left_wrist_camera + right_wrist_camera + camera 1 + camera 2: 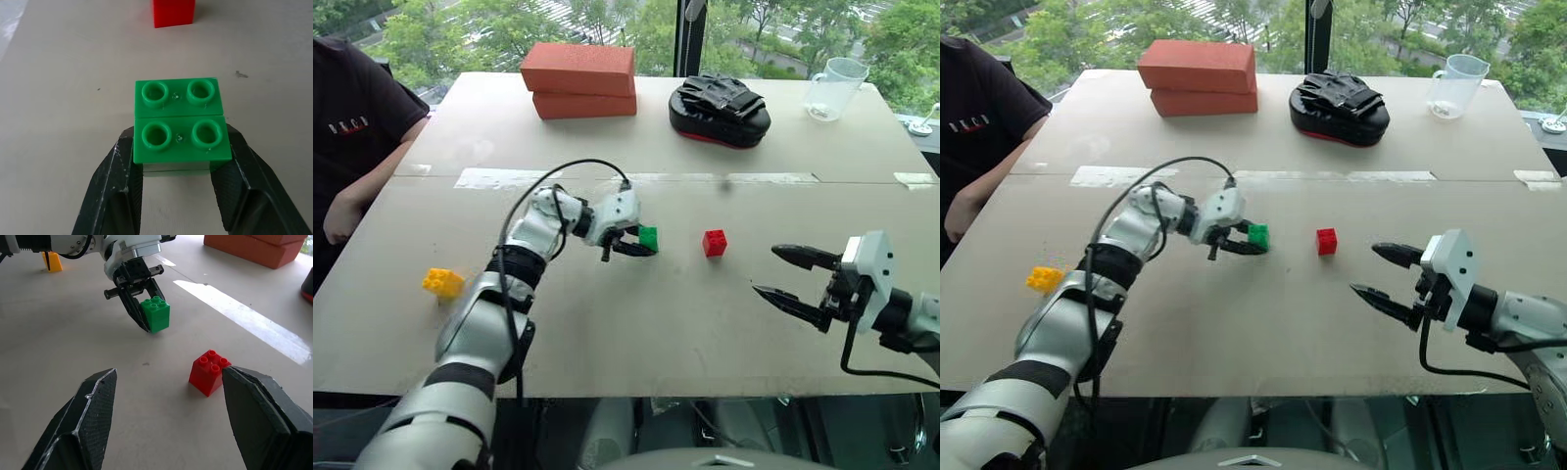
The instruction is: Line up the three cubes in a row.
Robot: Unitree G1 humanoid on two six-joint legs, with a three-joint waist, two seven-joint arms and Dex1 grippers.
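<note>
The left claw [644,245] is clenched on the small green studded plastic cube [649,237] near the middle of the pale worktop [705,333], just beside the matching red plastic cube [715,243], so two are nearly paired. The yellow plastic cube [442,283] sits well apart near the worktop's left edge, not yet brought over. The right claw [781,276] hangs released, empty

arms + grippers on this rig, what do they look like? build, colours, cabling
Both arms: silver-grey shells with black bands at the joints and white wrist housings. A black cable loops from the forearm to the wrist on each. The left gripper and the right gripper each have two black, tapered, pointed fingers, scuffed along the edges. No markings legible.
</note>
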